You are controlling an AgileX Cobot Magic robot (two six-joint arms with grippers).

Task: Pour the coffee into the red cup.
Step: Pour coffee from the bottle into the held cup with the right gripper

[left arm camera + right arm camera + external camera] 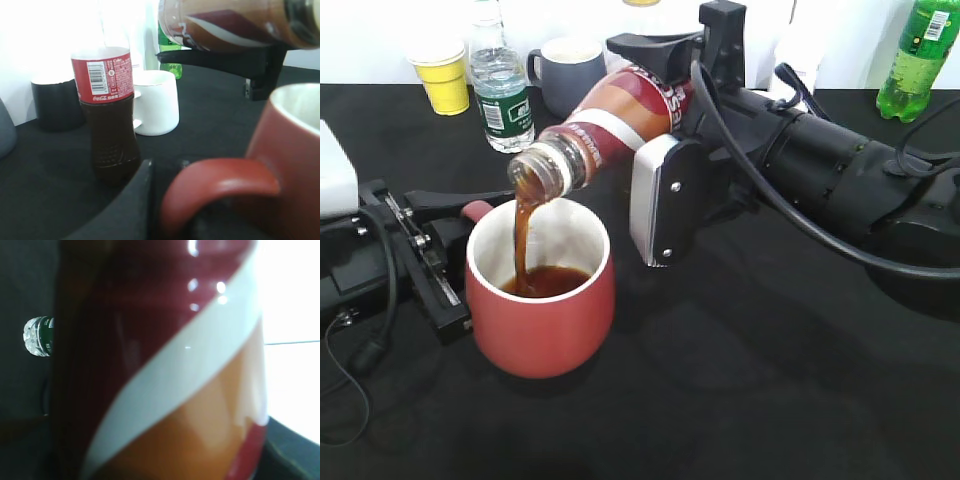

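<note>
My right gripper is shut on the coffee bottle with the brown, orange and white swirled label and holds it tilted, mouth down to the left. A dark stream of coffee runs from its mouth into the red cup, which has coffee pooled at the bottom. The label fills the right wrist view. My left gripper is shut on the cup's loop handle. The cup is held upright above the black table. The bottle also shows at the top of the left wrist view.
A grey-blue mug, a water bottle and a yellow paper cup stand at the back left. A green bottle is at the back right. A cola bottle, a white mug and a black cup show in the left wrist view.
</note>
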